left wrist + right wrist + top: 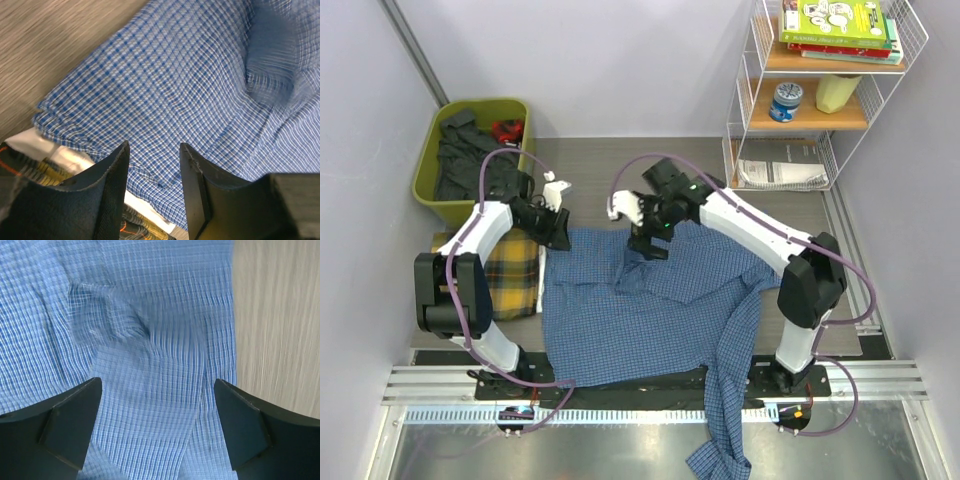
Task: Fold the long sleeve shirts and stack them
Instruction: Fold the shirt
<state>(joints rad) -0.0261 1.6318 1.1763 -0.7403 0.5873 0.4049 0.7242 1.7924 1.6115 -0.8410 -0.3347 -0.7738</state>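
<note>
Shirts, left to right. Green bin [432,195] sits at the far-left corner with dark clothes [470,160] in it, close to the left arm's elbow.

Yellow plaid shirt [510,275] lies folded at the left table edge, in front of the bin. A white strip runs along its right side.

Left gripper [153,150] hovers over the far-left corner of the blue shirt [640,320]. Its fingers are partly apart with nothing between them, and the check cloth shows through the gap. In the left wrist view, that blue corner's hem meets the yellow shirt's white strip.

Blue shirt is spread over the middle of the table [590,165] and rumpled, with a fold bunched near its far edge. Its near edge reaches the arm base rail. One sleeve [725,420] hangs off the near edge on the right, past the rail.

Right gripper [157,385] sits above the far-centre of the blue shirt, jaws spread wide and gripping nothing. The cloth under it is creased. The right wrist view shows the shirt's edge with bare wood beside it.

Bare table shows beyond the blue shirt's far edge, between the bin and the wire shelf [810,118]. That shelf stands at the far right, holding books and jars, near the right arm.
</note>
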